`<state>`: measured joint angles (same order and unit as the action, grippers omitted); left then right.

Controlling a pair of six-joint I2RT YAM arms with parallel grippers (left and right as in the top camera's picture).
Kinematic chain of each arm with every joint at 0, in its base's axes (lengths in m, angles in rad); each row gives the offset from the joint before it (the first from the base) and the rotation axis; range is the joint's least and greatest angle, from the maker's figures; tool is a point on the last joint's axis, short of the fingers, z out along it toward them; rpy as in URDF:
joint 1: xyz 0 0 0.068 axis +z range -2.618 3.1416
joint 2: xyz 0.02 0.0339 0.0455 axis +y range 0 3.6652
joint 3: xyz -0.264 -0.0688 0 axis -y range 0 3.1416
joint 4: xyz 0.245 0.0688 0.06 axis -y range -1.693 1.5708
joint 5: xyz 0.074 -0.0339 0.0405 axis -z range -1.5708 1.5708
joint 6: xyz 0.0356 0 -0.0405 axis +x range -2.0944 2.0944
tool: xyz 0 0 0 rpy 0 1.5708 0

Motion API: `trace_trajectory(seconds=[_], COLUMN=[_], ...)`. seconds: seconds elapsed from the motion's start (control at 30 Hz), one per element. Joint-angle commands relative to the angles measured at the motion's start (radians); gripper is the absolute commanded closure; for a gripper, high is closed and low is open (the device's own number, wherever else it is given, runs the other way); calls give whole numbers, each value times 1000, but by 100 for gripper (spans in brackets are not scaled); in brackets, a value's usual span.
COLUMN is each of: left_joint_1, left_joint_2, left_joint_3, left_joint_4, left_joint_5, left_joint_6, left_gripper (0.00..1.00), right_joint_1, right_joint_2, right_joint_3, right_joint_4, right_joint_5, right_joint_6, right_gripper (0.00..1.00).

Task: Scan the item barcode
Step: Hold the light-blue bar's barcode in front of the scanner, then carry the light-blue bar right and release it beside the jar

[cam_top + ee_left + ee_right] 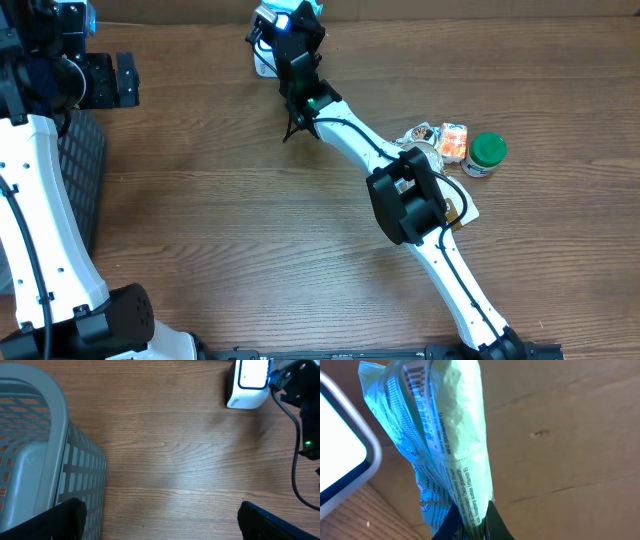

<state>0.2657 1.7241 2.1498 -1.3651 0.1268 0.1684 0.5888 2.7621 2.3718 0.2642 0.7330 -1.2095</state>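
We hold the pale green packet pinched in our closed right end effector, raised close to the white scanner. We judge the scan still unconfirmed. Our left end effector hangs open beside the grey basket, whose visible part shows nothing inside.

The surface is wood-grained with a low satin sheen, the basket at nine o'clock is matt grey moulded plastic lattice, the scanner is smooth glossy white plastic, and the packet is crinkled, printed pale-green film.
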Motion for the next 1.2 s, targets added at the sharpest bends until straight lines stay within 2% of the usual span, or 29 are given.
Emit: trace_trajectory(seconds=[0.0, 0.37, 0.5, 0.57, 0.77, 1.07, 1.17], left_joint_1=[2, 2, 2, 2, 2, 2, 2], left_joint_2=[3, 3, 3, 3, 3, 3, 3], left_joint_3=[20, 20, 20, 20, 20, 20, 20], left_joint_4=[1, 1, 1, 1, 1, 1, 1], left_joint_5=[0, 0, 0, 0, 0, 0, 0], left_joint_6=[19, 19, 19, 19, 19, 19, 19], left_gripper=[1, 1, 0, 0, 1, 1, 1], right_joint_1=[-7, 1, 3, 1, -8, -28, -58], right_joint_2=[0, -8, -76, -135, -361, -726, -818], right_joint_3=[21, 21, 21, 21, 21, 21, 21], right_joint_4=[19, 91, 74, 7, -412, -1115, -1326], right_joint_5=[-17, -18, -24, -34, -158, -434, -539], right_joint_6=[0, 6, 163, 255, 551, 1131, 1228], right_gripper=[96, 96, 96, 96, 96, 96, 96])
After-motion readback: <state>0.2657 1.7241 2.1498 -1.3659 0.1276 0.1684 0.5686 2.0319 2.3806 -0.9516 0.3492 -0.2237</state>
